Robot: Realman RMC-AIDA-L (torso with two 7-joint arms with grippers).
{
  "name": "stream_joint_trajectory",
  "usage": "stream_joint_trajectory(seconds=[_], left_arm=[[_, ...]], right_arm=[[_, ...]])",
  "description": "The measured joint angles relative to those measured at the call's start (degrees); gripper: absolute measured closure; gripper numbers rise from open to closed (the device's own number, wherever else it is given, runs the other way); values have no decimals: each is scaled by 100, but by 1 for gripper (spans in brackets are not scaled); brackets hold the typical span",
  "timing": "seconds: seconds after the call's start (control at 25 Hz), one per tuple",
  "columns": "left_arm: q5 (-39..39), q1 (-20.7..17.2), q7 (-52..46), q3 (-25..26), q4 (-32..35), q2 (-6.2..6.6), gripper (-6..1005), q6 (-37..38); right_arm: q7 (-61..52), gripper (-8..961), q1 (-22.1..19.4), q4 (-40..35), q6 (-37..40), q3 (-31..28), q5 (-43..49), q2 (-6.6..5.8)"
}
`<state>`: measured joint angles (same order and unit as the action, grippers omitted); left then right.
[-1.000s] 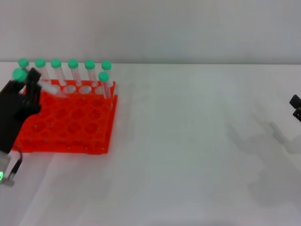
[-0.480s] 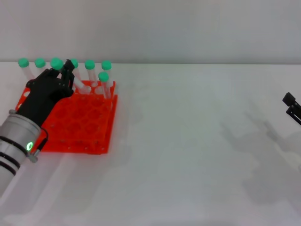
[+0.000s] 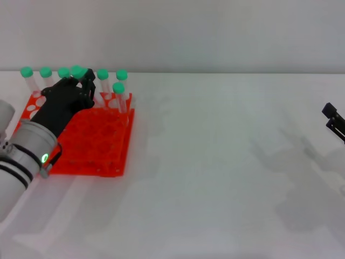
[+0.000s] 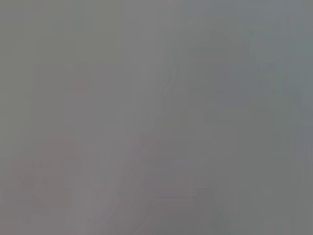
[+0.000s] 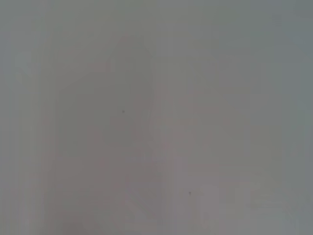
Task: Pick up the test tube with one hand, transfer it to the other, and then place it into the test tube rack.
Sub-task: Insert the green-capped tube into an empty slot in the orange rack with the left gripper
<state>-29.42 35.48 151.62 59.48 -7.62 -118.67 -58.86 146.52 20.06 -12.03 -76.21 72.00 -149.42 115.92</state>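
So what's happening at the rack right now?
The left gripper is over the back row of the orange test tube rack, at a green-capped test tube among the other tubes standing there. It grips that tube. The right gripper sits far off at the table's right edge, away from the rack. Both wrist views show nothing useful.

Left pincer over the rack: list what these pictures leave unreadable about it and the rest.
- Left pincer, head view: its black body covers the fingertips, so their exact grip on the held tube is unclear.
- Rack hole under it: hidden by the arm.
- Right pincer: cut off by the edge.
- Both wrist views: only featureless grey.
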Motion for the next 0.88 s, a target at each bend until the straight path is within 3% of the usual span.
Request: stream_joint_trajectory(seconds=[0.88], left_arm=[[291, 153, 96, -6, -23, -22, 705, 632]], right_arm=[[-4, 164, 85, 0, 8, 14, 32, 27]])
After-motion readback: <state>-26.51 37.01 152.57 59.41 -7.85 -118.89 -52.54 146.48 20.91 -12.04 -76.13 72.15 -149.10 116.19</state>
